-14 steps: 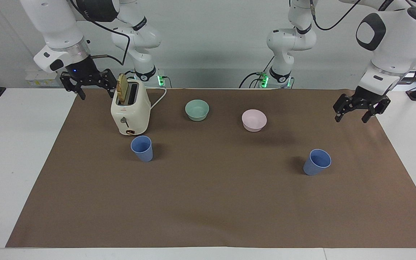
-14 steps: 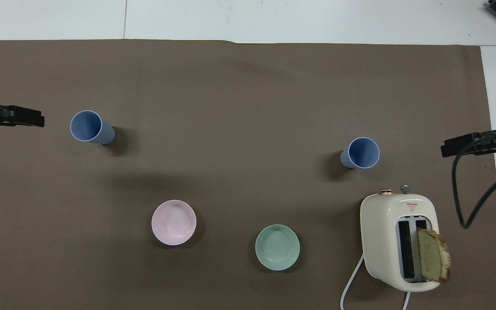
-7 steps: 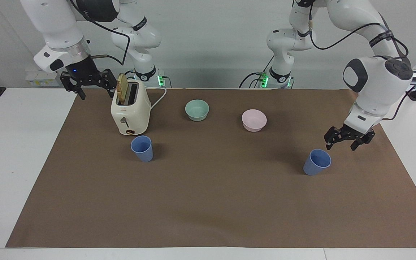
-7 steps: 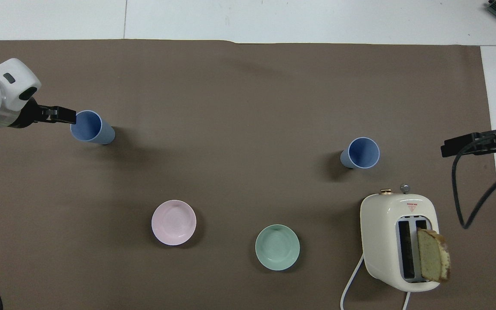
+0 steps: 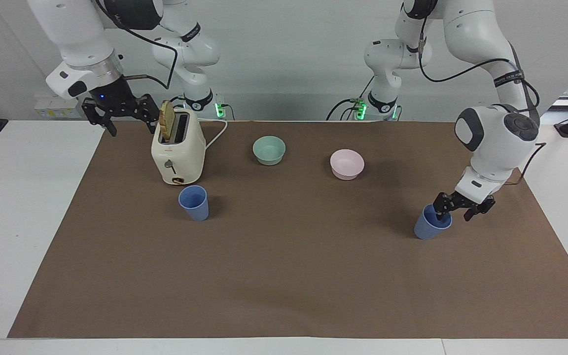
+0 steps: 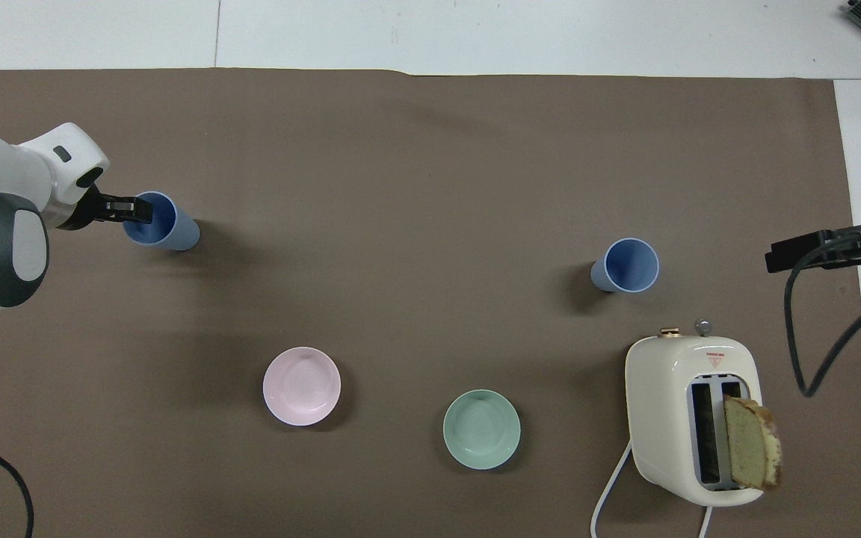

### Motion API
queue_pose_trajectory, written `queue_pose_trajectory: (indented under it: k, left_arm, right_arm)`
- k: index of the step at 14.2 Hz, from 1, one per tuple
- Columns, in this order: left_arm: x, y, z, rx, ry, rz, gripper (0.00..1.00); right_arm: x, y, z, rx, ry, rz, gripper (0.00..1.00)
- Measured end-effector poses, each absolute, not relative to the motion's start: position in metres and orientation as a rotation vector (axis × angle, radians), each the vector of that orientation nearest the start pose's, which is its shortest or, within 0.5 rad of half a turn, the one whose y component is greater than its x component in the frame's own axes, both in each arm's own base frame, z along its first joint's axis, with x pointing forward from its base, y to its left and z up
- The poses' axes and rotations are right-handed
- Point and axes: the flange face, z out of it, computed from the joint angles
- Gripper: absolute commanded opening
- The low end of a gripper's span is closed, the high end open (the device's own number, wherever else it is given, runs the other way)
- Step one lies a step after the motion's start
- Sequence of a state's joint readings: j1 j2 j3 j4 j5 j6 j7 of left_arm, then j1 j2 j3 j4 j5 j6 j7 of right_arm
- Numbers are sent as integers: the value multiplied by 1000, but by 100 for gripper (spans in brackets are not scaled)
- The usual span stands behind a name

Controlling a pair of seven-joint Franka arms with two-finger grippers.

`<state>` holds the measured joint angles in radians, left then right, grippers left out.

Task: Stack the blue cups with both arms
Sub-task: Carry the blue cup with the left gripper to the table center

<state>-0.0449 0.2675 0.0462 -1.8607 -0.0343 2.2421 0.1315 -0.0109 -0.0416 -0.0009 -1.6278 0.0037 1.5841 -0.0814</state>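
Note:
Two blue cups stand upright on the brown mat. One (image 5: 429, 228) (image 6: 169, 228) is toward the left arm's end, and my left gripper (image 5: 456, 211) (image 6: 131, 211) is down at its rim. One finger sits inside the cup and the other outside, still apart. The other blue cup (image 5: 194, 202) (image 6: 628, 265) stands toward the right arm's end, beside the toaster and farther from the robots than it. My right gripper (image 5: 121, 117) (image 6: 812, 250) waits open in the air over the mat's edge next to the toaster, holding nothing.
A cream toaster (image 5: 178, 158) (image 6: 688, 418) holds a slice of bread (image 5: 166, 121), its cord trailing toward the robots. A mint-green bowl (image 5: 268, 149) (image 6: 481, 430) and a pale pink bowl (image 5: 346, 163) (image 6: 301, 385) sit nearer to the robots than the cups.
My left arm came down from above the mat's end onto the nearby blue cup, and its fingers now straddle the rim. The right arm and both cups have not moved.

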Motion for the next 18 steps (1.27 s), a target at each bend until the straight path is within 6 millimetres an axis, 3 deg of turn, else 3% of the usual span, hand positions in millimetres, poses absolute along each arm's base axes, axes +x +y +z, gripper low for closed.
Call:
queue_pose_trajectory:
  k: [1,6,9,11,15,18]
  left_arm:
    - [631,-2,384,-3141,178,-174,0]
    - [631,-5,384,-3141,189,-173,0]
    - [630,-26,401,-3150,236,-219,0]
    - [626,-62,411,-3152,282,-237,0]
    - [604,-170,417,-3175,319,-240,0]
    - [572,-253,411,-3194,324,-209,0]
  right_arm:
    - [542,-6,622,-3136,-109,3,100]
    - [542,-6,622,-3136,-109,3,100]
    - [542,-6,622,-3136,-109,3,100]
    - [542,-6,622,-3136,-109,3,100]
    - [542,-6,622,-3136,-109,3,100]
    - [542,-6,622,-3136,-109,3,100]
